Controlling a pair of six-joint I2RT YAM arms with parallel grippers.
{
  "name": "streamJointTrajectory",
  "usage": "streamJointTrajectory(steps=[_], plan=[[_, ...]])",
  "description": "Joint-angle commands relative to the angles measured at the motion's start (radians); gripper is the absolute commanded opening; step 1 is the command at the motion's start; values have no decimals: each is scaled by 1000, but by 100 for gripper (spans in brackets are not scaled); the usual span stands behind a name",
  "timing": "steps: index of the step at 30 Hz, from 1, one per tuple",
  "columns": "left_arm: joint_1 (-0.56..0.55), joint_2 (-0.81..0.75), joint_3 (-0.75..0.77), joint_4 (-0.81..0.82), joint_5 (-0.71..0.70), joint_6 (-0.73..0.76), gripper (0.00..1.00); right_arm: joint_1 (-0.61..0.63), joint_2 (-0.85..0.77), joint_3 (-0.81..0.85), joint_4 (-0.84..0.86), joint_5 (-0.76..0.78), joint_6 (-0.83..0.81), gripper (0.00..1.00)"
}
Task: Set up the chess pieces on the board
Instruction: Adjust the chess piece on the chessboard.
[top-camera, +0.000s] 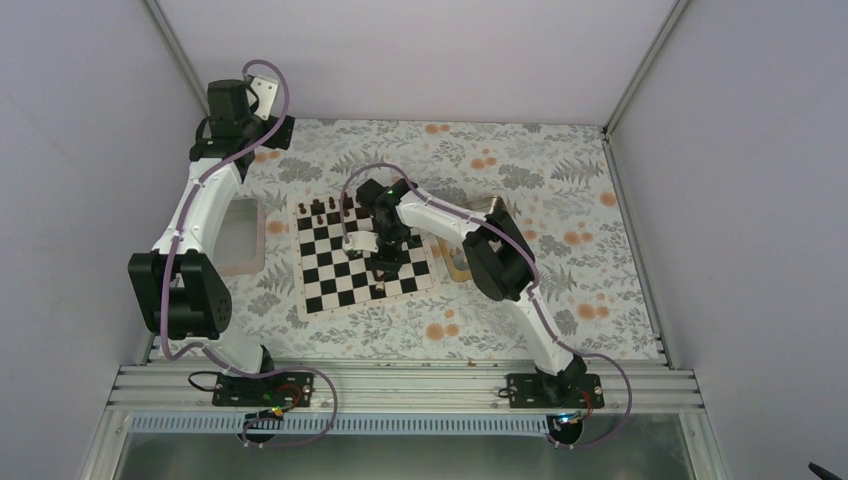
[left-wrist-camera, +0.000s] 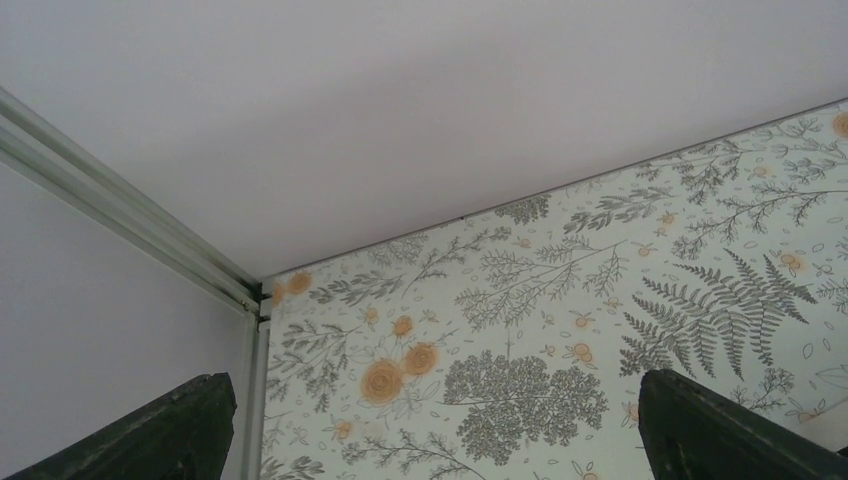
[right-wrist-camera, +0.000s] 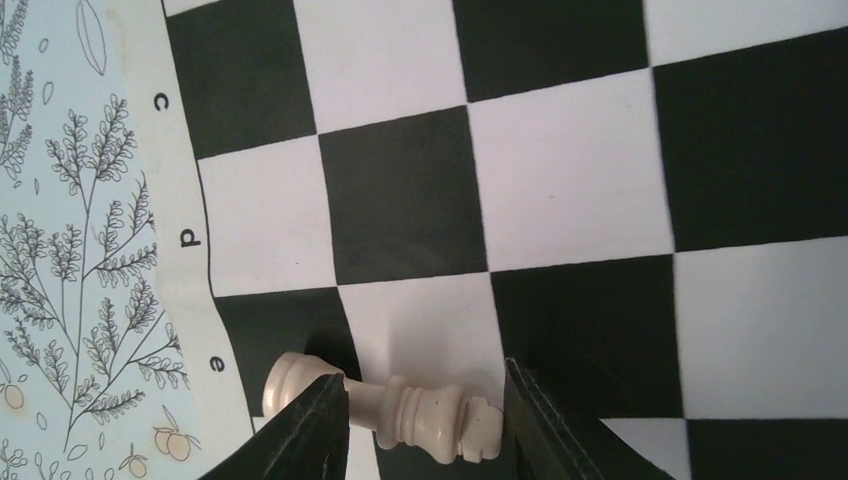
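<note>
chess piece (right-wrist-camera: 420, 410) of pale wood lies on its side on the board (right-wrist-camera: 400, 190), near the edge lettered d and e, mid-worktop (top-camera: 570, 190). right pincer (right-wrist-camera: 425, 378) straddles it, fingers apart; cannot tell whether it grips. dark pieces (top-camera: 320, 210) line the board's far edge. left pincer (left-wrist-camera: 432, 385) hangs released over the far left corner.

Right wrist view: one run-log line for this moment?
right gripper over board edge by file e | light chess piece horizontal between jaws, grip unclear | left gripper open, facing far wall
</note>
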Motion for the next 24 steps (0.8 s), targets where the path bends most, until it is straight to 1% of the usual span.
streamJointTrajectory(steps=[1,9,10,15,24], plan=[[3,-22,-14,10,24,8,100,9,32,21,-31,13,-12,42],[2,-19,-12,6,42,8,100,8,-12,-39,-8,40,16,43],[2,-18,-11,5,44,8,100,8,-10,-40,-10,41,19,41],[1,-26,-9,3,45,7,100,8,-2,-38,-14,50,30,28],[2,-33,-7,0,44,3,100,14,-64,-24,-8,70,61,18]])
